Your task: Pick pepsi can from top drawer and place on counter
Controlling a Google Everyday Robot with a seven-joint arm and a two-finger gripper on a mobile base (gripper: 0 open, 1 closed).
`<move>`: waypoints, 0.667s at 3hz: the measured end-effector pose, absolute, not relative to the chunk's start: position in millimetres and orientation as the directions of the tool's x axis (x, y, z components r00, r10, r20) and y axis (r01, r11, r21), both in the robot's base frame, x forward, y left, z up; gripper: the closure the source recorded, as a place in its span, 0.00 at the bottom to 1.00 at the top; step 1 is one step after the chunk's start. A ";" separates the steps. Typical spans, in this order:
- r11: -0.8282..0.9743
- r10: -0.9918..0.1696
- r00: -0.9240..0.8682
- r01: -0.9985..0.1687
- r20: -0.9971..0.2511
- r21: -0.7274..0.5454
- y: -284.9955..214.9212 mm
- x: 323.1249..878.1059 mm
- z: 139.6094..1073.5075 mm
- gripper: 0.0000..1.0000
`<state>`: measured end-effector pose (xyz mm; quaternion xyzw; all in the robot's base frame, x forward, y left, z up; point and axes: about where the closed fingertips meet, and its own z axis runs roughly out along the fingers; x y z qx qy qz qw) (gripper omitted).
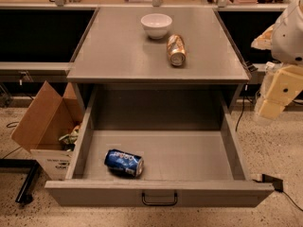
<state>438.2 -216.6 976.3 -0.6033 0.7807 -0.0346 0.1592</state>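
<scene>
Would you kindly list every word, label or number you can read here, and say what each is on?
White lettering on the pepsi can, lying in the top drawer: too blurred to read.
Dark print on the cardboard box: too small to read.
Nothing legible on the gold-tan can on the counter.
No text on the end effector, at the right edge beside the drawer.

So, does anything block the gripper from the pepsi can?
Nothing visible covers it. The gripper hangs right of the open drawer; the pepsi can lies uncovered at its front left, beyond the drawer's right wall.
</scene>
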 end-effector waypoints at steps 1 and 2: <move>0.270 -0.953 -0.222 -0.930 -0.208 -0.248 -216.2 438.3 976.7 0.00; 0.259 -0.948 -0.209 -0.944 -0.240 -0.203 -190.6 440.5 943.3 0.00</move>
